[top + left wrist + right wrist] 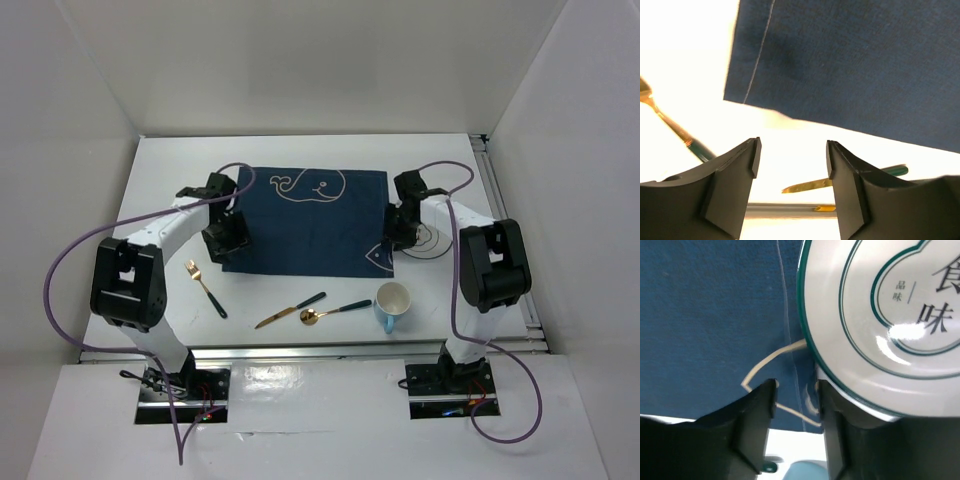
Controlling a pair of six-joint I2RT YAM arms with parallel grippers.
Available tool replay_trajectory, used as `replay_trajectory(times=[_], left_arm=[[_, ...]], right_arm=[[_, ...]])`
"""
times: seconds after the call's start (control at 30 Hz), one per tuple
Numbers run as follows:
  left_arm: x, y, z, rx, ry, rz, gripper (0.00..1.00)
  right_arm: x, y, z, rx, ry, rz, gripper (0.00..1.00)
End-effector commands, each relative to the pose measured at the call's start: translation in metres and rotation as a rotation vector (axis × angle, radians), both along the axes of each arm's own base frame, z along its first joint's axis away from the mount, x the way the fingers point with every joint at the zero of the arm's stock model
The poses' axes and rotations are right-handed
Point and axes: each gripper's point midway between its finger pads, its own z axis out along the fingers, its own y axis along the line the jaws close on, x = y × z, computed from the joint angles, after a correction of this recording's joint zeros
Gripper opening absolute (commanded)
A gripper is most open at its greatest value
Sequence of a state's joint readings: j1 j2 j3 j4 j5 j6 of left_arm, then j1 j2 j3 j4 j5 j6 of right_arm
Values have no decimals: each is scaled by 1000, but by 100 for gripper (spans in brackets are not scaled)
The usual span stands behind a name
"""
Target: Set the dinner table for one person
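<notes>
The dinner table (pixel 170 180) is a large white top. A navy whale-print placemat (pixel 305 220) lies flat in its middle. My left gripper (pixel 228 242) hovers at the mat's near left corner, open and empty; in the left wrist view (pixel 792 157) the mat (pixel 855 65) lies beyond the jaws. My right gripper (pixel 400 232) is at the mat's right edge beside a white plate with green rings (pixel 432 240). In the right wrist view (pixel 796 390) its jaws stand apart over the mat's seam (pixel 715 315), with the plate's rim (pixel 880 330) over the right finger.
Near the front lie a gold fork with a green handle (pixel 205 287), a gold knife (pixel 290 311) and a gold spoon (pixel 335 311). A blue mug (pixel 392 305) stands upright. Aluminium rails run along the front (pixel 330 350) and right (pixel 505 210) edges.
</notes>
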State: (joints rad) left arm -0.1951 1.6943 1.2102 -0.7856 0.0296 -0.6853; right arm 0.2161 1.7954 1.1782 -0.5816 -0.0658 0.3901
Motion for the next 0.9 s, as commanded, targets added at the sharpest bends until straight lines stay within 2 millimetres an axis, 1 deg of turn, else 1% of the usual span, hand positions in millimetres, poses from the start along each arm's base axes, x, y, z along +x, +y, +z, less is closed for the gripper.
replay_trajectory(times=[0.0,0.03,0.07,0.13,0.17,0.2,0.23,0.27,0.3,0.33,0.37,0.4,0.43,0.47,0.5,0.53,0.57,0.6,0.63,0.67,0.73,0.77,0.8,0.83,0.87], left_arm=[[9,7,38,33,-86,3,72],[15,8,47,38,-106,6,72],[19,9,51,44,-121,9,72],[26,8,50,47,-127,-4,65],[34,6,50,45,-137,-3,60],[35,3,45,49,-125,-22,42],[40,2,32,55,-98,-23,32],[46,1,29,56,-93,-23,25],[48,2,21,70,-82,-20,18],[52,3,12,82,-67,-19,12],[52,5,7,95,-55,-17,12],[56,4,2,94,-58,-17,10],[58,4,-1,94,-60,-17,8],[58,4,-5,93,-49,-7,5],[53,4,-13,99,-23,-8,5],[52,4,-17,97,-21,1,5],[51,5,-20,97,-21,1,1],[44,6,-29,103,7,-1,1],[39,9,-34,116,24,11,0],[39,9,-34,116,24,12,0],[29,11,-42,121,56,19,0],[24,11,-45,122,69,27,0],[17,13,-51,126,86,26,0],[12,14,-55,128,101,34,0],[9,14,-54,128,103,34,0]], right_arm=[[20,4,52,9,-147,12,54],[24,9,63,16,-172,21,59],[28,10,68,18,-184,21,59],[28,20,71,23,-195,45,59],[30,26,71,32,-193,59,58],[31,37,72,42,-201,73,56],[30,41,62,39,-173,76,52],[30,47,58,38,-165,88,44],[31,56,56,45,-166,100,38],[30,62,43,50,-137,115,31],[31,67,40,49,-132,124,20],[27,75,34,58,-111,136,5],[25,74,23,50,-85,136,0],[25,80,22,60,-80,150,0],[27,81,23,64,-90,150,0],[23,87,18,70,-75,165,0],[23,86,12,67,-68,165,0],[23,86,12,67,-68,165,0],[18,86,6,71,-46,169,0],[17,86,2,68,-37,169,0],[14,85,-1,65,-26,168,0],[8,86,-8,58,-6,177,0],[6,86,-12,57,-3,177,0],[6,86,-12,57,-3,177,0],[2,84,-16,53,10,176,0]])
